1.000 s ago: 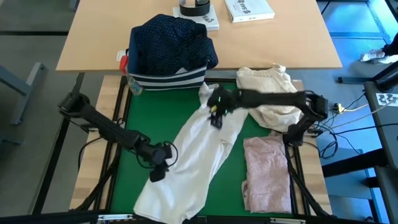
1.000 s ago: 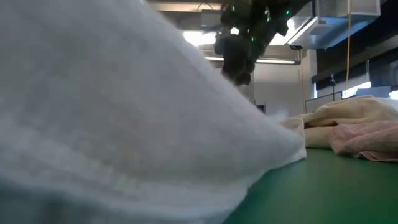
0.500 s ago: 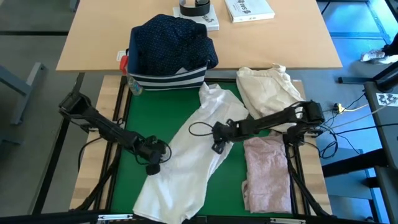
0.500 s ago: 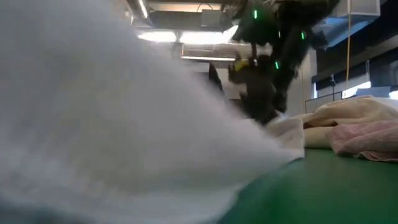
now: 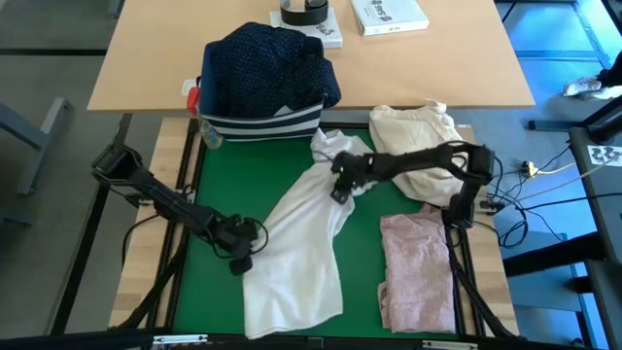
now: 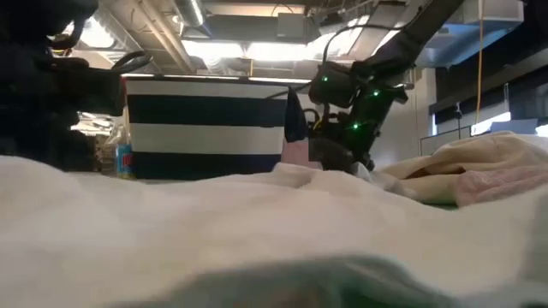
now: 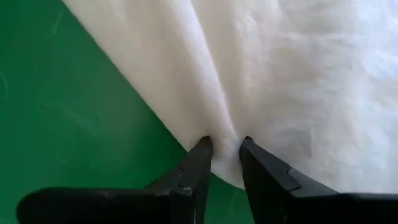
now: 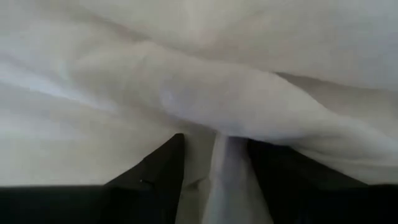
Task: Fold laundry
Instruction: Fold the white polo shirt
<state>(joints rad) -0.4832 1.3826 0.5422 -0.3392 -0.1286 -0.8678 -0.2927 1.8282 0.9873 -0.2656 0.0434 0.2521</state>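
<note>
A white shirt (image 5: 306, 233) lies lengthwise on the green mat (image 5: 228, 190), running from the far middle to the near edge. My left gripper (image 5: 240, 262) is shut on its left edge, low over the mat. My right gripper (image 5: 338, 190) is part open over the shirt's far part, close to the collar end (image 5: 330, 146). To the right of the shirt a pale pink top (image 5: 418, 272) lies folded on the mat. At the far side, a navy white-dotted shirt (image 5: 267, 63) is heaped on the striped bin (image 5: 262, 124). My left gripper pinches the shirt's left edge (image 7: 222, 132) between its two fingers (image 7: 200, 155), coming steeply from above. The cloth around the hold lies on the mat. My right gripper has a raised fold (image 8: 227, 146) of the shirt's far part between its part-open fingers (image 8: 163, 167), slanting down from the right. The fold bunches up over the fingertips.
A cream-beige cloth bundle (image 5: 418, 136) sits at the far right corner, just beyond my right arm. The striped bin stands at the far left of the mat. A wooden table (image 5: 457, 68) with books lies behind. Bare green mat shows left of the shirt.
My right gripper has come down onto the shirt's far part. The shirt, which hung billowed in front of the low camera, now lies flat, and its near end has drawn in toward the right. My left gripper has sunk a little with the left edge.
</note>
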